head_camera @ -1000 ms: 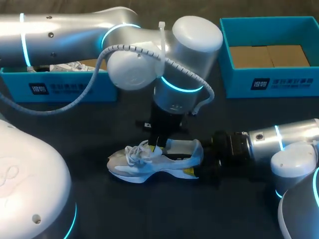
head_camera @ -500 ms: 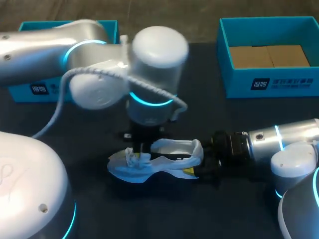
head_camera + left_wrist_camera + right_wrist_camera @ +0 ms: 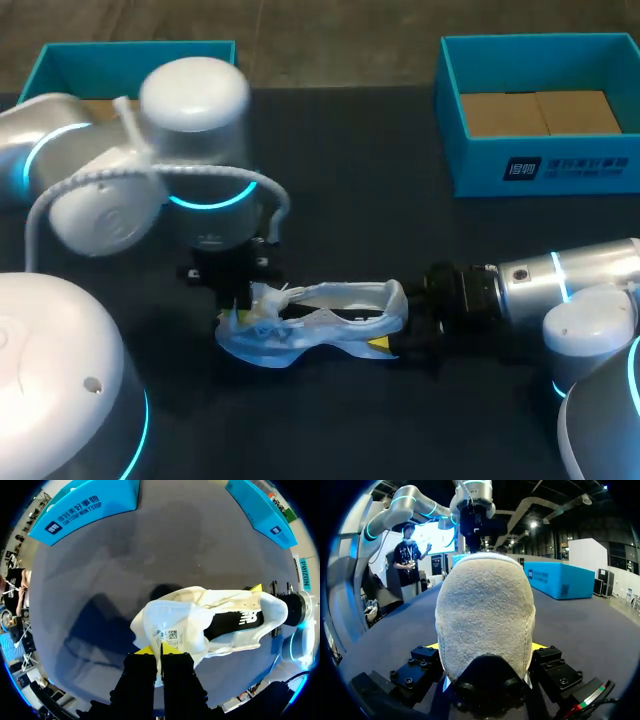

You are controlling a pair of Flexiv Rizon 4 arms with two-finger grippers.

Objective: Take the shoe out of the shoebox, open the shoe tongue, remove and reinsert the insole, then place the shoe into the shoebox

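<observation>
A white shoe (image 3: 335, 322) stands on its sole on the dark table, toe to the left. My left gripper (image 3: 243, 305) stands over the toe end, shut on the shoe's tongue (image 3: 167, 627), which is drawn away from the opening and toward the toe. In the left wrist view its yellow tips (image 3: 161, 652) pinch the tongue's edge near the label. My right gripper (image 3: 400, 325) lies low on the table, shut on the heel from both sides. The heel (image 3: 485, 610) fills the space between the right gripper's (image 3: 485, 647) fingers. The insole is visible inside the opening.
An open blue shoebox (image 3: 540, 165) with a cardboard floor stands at the back right. A second blue box (image 3: 60, 62) is at the back left, partly behind my left arm. Bare dark table lies in front of the shoe.
My left arm has swung left, from above the shoe's middle to its toe end, dragging the tongue with it. The shoe's opening gapes wider. The right gripper has stayed on the heel.
</observation>
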